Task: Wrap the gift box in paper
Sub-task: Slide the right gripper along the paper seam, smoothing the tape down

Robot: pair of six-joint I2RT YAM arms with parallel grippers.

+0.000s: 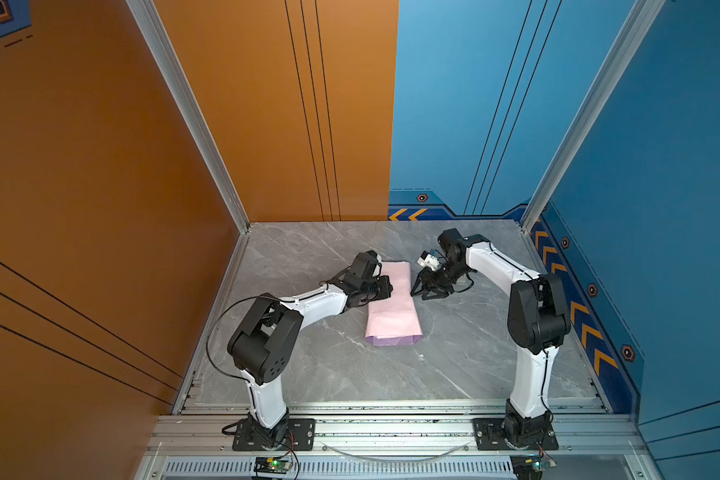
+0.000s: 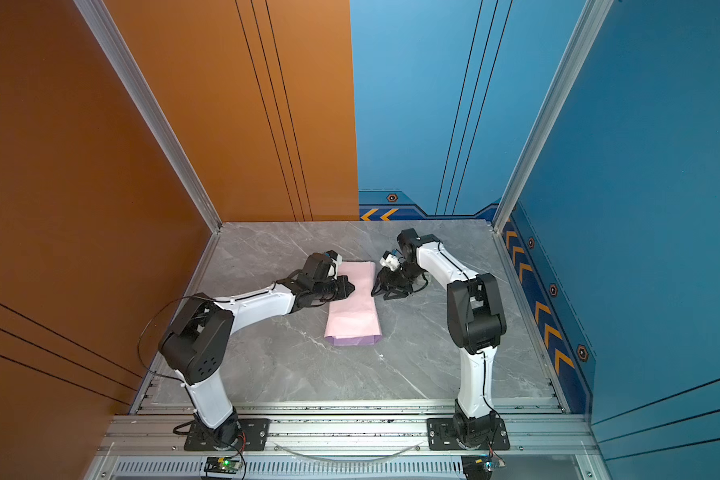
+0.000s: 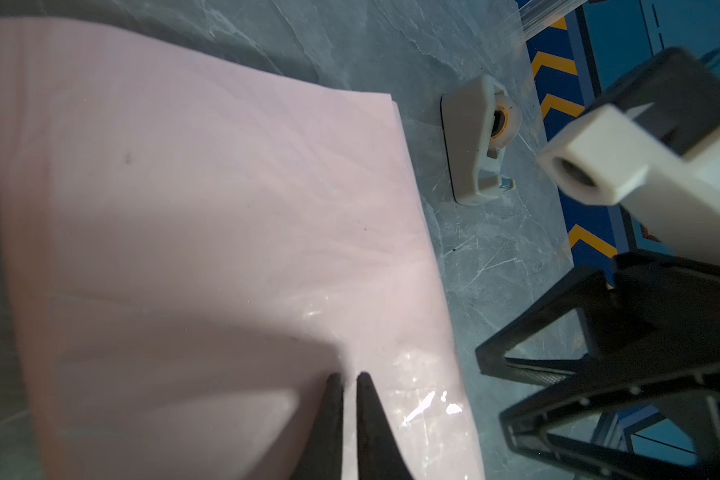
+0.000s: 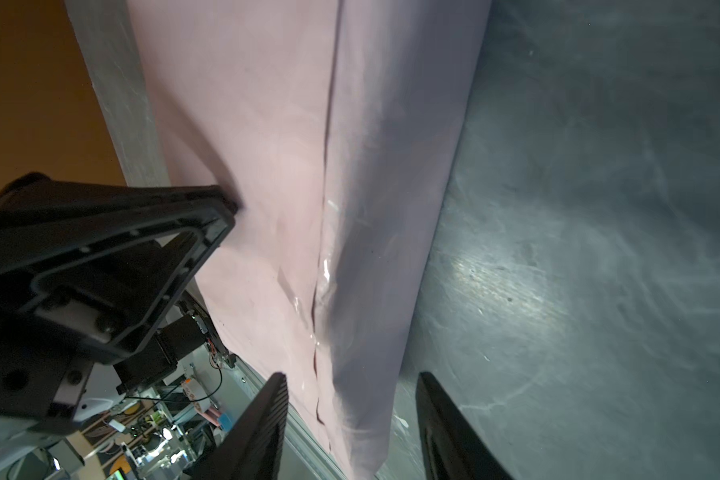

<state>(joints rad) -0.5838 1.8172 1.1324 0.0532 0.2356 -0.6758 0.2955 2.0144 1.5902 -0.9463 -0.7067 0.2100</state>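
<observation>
Tabletop (image 1: pixel 341 374): grey marble pattern, both arms reach in from the near rail.

The paper (image 1: pixel 393 309) lies mid-tabletop, folded over into one long raised parcel that runs near to far. The pale pink face is outward, and the lilac face shows only as a strip at the near end (image 2: pixel 352 341). The gift box is not visible in any view, so I cannot tell whether it lies under the fold.

Left hand (image 1: pixel 388 286): over the parcel's left side, past its middle. In the left wrist view its fingers (image 3: pixel 333 399) are almost together, with only a slit between them. The tips are down on the pink top face and nothing is pinched.

Right hand (image 1: pixel 417 293): just off the parcel's right edge, level with the left hand. In the right wrist view its fingers (image 4: pixel 267 415) stand well apart, about halfway open, with the parcel's right edge lying between them. No grip is seen.

A lengthwise overlap seam (image 4: pixel 329 145) carries a glossy clear patch (image 4: pixel 325 266).

Farther back, a beige tape dispenser (image 3: pixel 474 141) sits on the tabletop near the parcel's far corner, apart from it.
</observation>
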